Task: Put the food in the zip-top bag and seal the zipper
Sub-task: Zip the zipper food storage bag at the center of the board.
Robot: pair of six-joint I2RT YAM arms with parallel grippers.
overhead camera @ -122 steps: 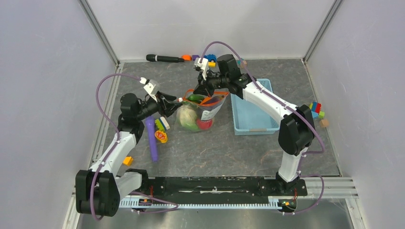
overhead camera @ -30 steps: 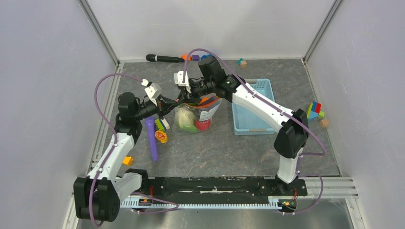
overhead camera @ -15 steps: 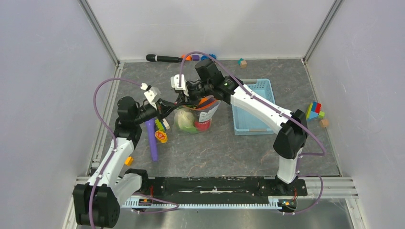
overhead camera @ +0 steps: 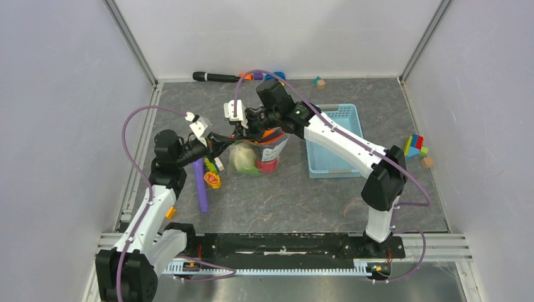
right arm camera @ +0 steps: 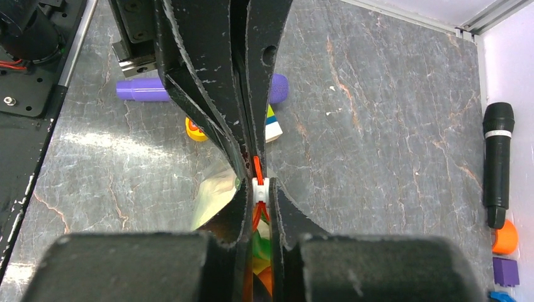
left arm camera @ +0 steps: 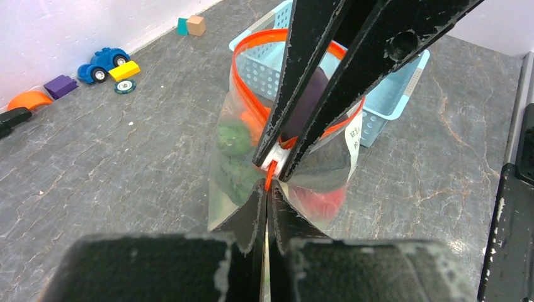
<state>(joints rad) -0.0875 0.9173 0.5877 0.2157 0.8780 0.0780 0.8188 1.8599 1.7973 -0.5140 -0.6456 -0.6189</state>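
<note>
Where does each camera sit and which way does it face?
Top external: above, behind the bases, looking down on the grey table; both arms show.
Left wrist: faces the light blue plastic basket; left gripper pinches the thin orange-red zipper.
Right wrist: looks down toward the left gripper; right gripper pinches the zipper.
Shared: both wrist views show both grippers.

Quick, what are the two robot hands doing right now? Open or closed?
Left gripper: closed, pinching the zipper end of the zip-top bag.
Right gripper: closed on the zipper's white slider.
</note>
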